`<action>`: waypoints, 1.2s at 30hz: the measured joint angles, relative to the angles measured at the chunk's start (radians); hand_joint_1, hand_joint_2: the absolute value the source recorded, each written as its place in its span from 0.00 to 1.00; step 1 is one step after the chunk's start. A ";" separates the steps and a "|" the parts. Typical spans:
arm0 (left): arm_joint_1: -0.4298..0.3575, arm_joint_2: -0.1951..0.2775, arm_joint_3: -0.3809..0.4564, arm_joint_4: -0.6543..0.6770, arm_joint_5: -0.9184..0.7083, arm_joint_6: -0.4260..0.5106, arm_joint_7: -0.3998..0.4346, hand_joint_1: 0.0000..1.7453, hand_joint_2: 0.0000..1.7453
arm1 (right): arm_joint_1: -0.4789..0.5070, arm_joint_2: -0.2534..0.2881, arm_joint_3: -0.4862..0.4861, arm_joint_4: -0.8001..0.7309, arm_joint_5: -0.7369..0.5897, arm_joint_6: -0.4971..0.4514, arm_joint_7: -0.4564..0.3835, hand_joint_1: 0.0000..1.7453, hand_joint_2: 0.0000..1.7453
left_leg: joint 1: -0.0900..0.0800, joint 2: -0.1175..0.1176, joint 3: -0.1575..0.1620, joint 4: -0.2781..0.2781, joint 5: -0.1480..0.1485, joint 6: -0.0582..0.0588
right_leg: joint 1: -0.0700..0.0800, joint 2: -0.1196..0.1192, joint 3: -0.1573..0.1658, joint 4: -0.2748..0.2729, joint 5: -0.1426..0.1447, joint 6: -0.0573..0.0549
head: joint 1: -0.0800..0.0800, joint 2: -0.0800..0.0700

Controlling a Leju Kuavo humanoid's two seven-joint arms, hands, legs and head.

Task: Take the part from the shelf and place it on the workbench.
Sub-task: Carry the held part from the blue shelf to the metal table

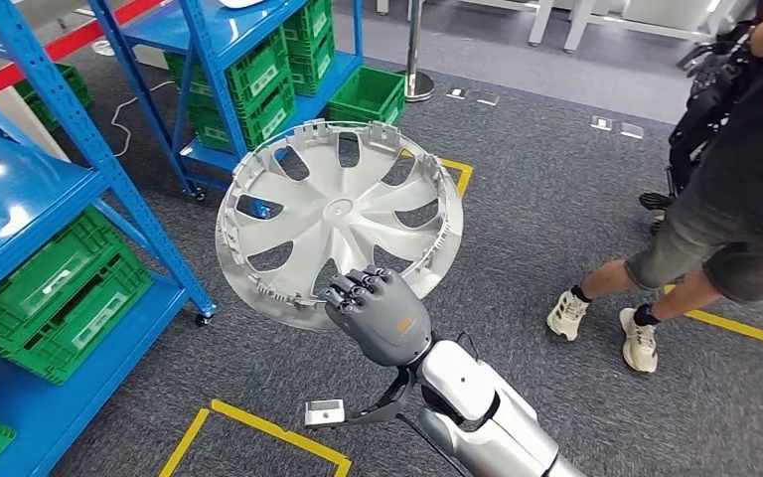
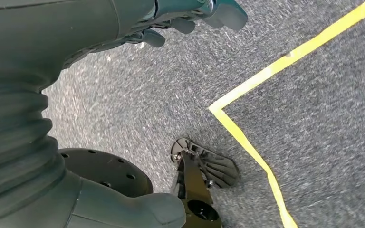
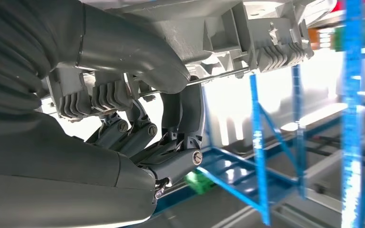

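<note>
The part is a silver wheel cover (image 1: pixel 340 217) with several spoke openings, held up in the air in the middle of the head view. My right hand (image 1: pixel 382 313) grips its lower rim, fingers hooked over the edge. In the right wrist view the fingers (image 3: pixel 138 133) curl around the cover's clipped rim (image 3: pixel 247 42). My left hand (image 2: pixel 190 19) hangs low over the grey carpet, its fingers open with nothing in them.
Blue shelving (image 1: pixel 79 169) with green crates (image 1: pixel 55 293) stands to the left, and a second rack (image 1: pixel 248 79) farther back. A person in dark shorts (image 1: pixel 715 229) stands at the right. Yellow tape lines (image 1: pixel 258 427) mark the grey carpet.
</note>
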 joint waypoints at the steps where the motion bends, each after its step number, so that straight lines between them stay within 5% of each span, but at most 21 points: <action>1: 0.001 0.000 0.001 0.000 -0.001 -0.001 0.002 0.00 1.00 | 0.001 0.000 0.000 0.001 0.002 0.001 0.003 1.00 1.00 | 0.000 0.016 -0.001 0.002 -0.002 0.000 | -0.001 -0.005 -0.015 0.036 -0.009 0.002 | 0.000 0.000; 2: 0.001 0.000 0.001 0.000 -0.002 -0.001 0.002 0.00 1.00 | 0.003 -0.001 0.000 0.002 0.003 0.003 0.005 1.00 1.00 | 0.000 0.031 -0.002 0.004 -0.003 -0.001 | -0.002 -0.008 -0.010 0.033 0.000 0.003 | 0.000 0.000; 4: 0.000 -0.001 0.001 0.000 -0.003 0.000 0.000 0.00 1.00 | 0.005 -0.001 0.000 0.003 0.003 0.005 0.006 1.00 1.00 | 0.000 0.059 -0.001 0.010 -0.010 -0.007 | -0.002 -0.034 0.059 -0.083 0.052 0.003 | 0.000 0.000; 7: -0.002 0.000 0.001 -0.001 -0.005 0.001 -0.007 0.00 1.00 | 0.005 -0.001 0.000 0.003 0.003 0.005 0.005 1.00 1.00 | -0.008 0.089 -0.002 0.022 -0.025 -0.024 | 0.003 -0.081 0.128 -0.210 0.086 -0.014 | -0.002 0.000; 10: -0.007 0.001 0.002 -0.001 -0.005 0.000 -0.016 0.00 1.00 | 0.005 -0.003 0.000 0.007 0.003 0.005 0.006 1.00 1.00 | -0.009 0.104 0.009 0.021 -0.033 -0.042 | 0.004 -0.053 0.124 -0.213 0.088 -0.037 | -0.005 0.000; 12: -0.009 0.001 0.002 -0.001 -0.004 -0.001 -0.020 0.00 1.00 | 0.004 -0.004 0.000 0.009 0.001 0.005 0.005 1.00 1.00 | -0.005 0.061 -0.004 0.060 -0.065 -0.052 | -0.001 -0.032 0.123 -0.219 0.094 -0.050 | -0.007 0.000; 14: -0.009 0.002 0.003 -0.001 -0.004 -0.001 -0.022 0.00 1.00 | 0.003 -0.004 0.000 0.012 -0.001 0.005 0.005 1.00 1.00 | -0.003 0.004 -0.056 0.176 -0.131 -0.057 | -0.002 -0.010 0.120 -0.220 0.097 -0.057 | -0.010 0.000; 16: -0.006 0.003 0.004 0.000 -0.003 -0.003 -0.022 0.00 1.00 | 0.004 -0.004 0.000 0.016 -0.003 0.005 0.007 1.00 1.00 | -0.003 -0.011 -0.110 0.286 -0.168 -0.055 | 0.000 0.017 0.117 -0.220 0.100 -0.060 | -0.011 0.000; 17: -0.005 0.003 0.004 0.000 -0.002 -0.004 -0.022 0.00 1.00 | 0.006 -0.004 0.000 0.017 -0.004 0.004 0.007 1.00 1.00 | -0.003 -0.013 -0.116 0.295 -0.159 -0.053 | 0.001 0.032 0.116 -0.220 0.101 -0.060 | -0.011 0.000; 19: -0.004 0.004 0.005 0.000 -0.002 -0.007 -0.023 0.00 1.00 | 0.009 -0.004 0.000 0.018 -0.006 0.004 0.008 1.00 1.00 | -0.003 -0.029 -0.077 0.205 -0.093 -0.045 | 0.001 0.063 0.116 -0.220 0.105 -0.057 | -0.011 0.000; 22: -0.004 0.005 0.006 0.000 0.000 -0.010 -0.024 0.00 1.00 | 0.009 -0.004 0.000 0.018 -0.006 0.002 0.008 1.00 1.00 | -0.002 -0.109 -0.007 0.038 -0.029 -0.032 | -0.002 0.102 0.108 -0.219 0.113 -0.042 | -0.011 0.000; 23: -0.003 0.005 0.007 0.000 0.000 -0.010 -0.024 0.00 1.00 | 0.010 -0.004 0.000 0.018 -0.006 0.001 0.008 1.00 1.00 | -0.004 -0.119 -0.003 0.023 -0.029 -0.029 | -0.005 0.114 0.105 -0.220 0.118 -0.035 | -0.011 0.000; 25: -0.004 0.005 0.008 0.000 0.003 -0.010 -0.024 0.00 1.00 | 0.013 -0.004 0.000 0.018 -0.006 0.000 0.008 1.00 1.00 | -0.006 -0.094 0.003 0.015 -0.022 -0.019 | -0.009 0.134 0.099 -0.226 0.127 -0.019 | -0.011 0.000; 27: -0.006 0.003 0.009 0.000 0.005 -0.010 -0.024 0.00 1.00 | 0.016 -0.004 0.000 0.018 -0.007 0.000 0.007 1.00 1.00 | -0.003 -0.064 0.009 0.002 -0.010 -0.005 | -0.004 0.094 0.081 -0.199 0.110 -0.011 | -0.008 0.000; 29: -0.005 0.002 0.010 0.000 0.008 -0.010 -0.021 0.00 1.00 | 0.013 -0.004 0.001 0.018 -0.009 0.001 0.005 1.00 1.00 | -0.004 -0.031 0.008 -0.005 -0.004 0.002 | 0.002 0.025 0.031 -0.093 0.047 -0.006 | -0.004 0.000; 31: -0.001 0.002 0.011 0.000 0.011 -0.008 -0.017 0.00 1.00 | 0.010 -0.004 0.002 0.021 -0.013 0.002 0.004 1.00 1.00 | -0.006 0.004 0.005 -0.002 -0.005 0.005 | 0.001 0.000 -0.019 0.023 -0.004 0.000 | -0.003 0.000; 32: -0.001 0.002 0.012 0.000 0.013 -0.006 -0.015 0.00 1.00 | 0.008 -0.004 0.002 0.024 -0.015 0.003 0.003 1.00 1.00 | -0.006 0.020 0.004 -0.001 -0.006 0.004 | 0.000 -0.005 -0.023 0.041 -0.005 0.002 | -0.003 0.000; 33: -0.001 0.002 0.012 0.000 0.015 -0.004 -0.012 0.00 1.00 | 0.005 -0.004 0.002 0.029 -0.017 0.004 0.001 1.00 1.00 | -0.006 0.035 0.003 0.001 -0.008 0.003 | -0.001 -0.010 -0.006 0.019 0.010 0.004 | -0.003 0.000; 36: -0.003 0.000 0.012 0.000 0.019 0.000 -0.007 0.00 1.00 | -0.004 -0.004 0.002 0.040 -0.023 0.005 -0.010 1.00 1.00 | -0.006 0.072 0.004 0.011 -0.018 -0.007 | -0.002 -0.060 0.104 -0.170 0.074 0.001 | -0.003 0.000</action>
